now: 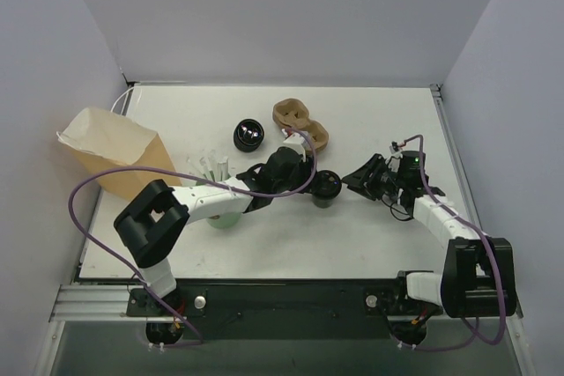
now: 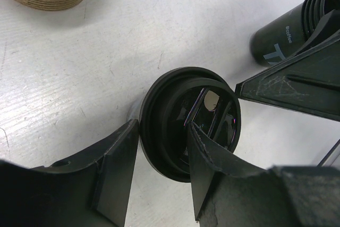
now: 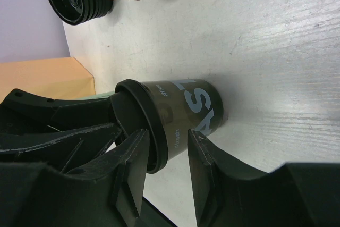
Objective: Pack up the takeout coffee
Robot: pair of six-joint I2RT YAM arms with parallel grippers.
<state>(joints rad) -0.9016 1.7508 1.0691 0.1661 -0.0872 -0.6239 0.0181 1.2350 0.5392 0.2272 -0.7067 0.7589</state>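
Reader: Position of cup, pls?

Describer: Takeout coffee [image 1: 328,184] stands upright on table [image 1: 379,121], just right of centre in top view. Black body, black lid [image 3: 137,104]. Cup carrier [image 1: 301,122] is above it in frame, stack of black lids to upper left, paper bag [image 1: 110,151] far left. All apart from it.

Reader: Which arm's nearer?

Describer: Both are right at it. Left gripper [image 2: 163,130] hangs over the top. In left wrist view, centre frame, one finger sits outside the rim and the other crosses what I take to be the glossy lid. Fingers approx half parted, nothing clamped between them. Right gripper [image 3: 167,136] points in from frame right in top view, tips by the cup's side. Its gap is narrower. Cup lies just past the tips, not between the pads. Can't tell if anything touches.

Reader: Axis?

Describer: Vertical. Right wrist cam is rolled, so the cup reads sideways there, w/ lid toward frame left and base toward frame right. My judgement: right fingers are stacked along the cup's height, not across its width, so they'd need a wrist roll to close round the body. Left sits above but off-centre, so a top-down grab would need a wider spread, centred on the lid.
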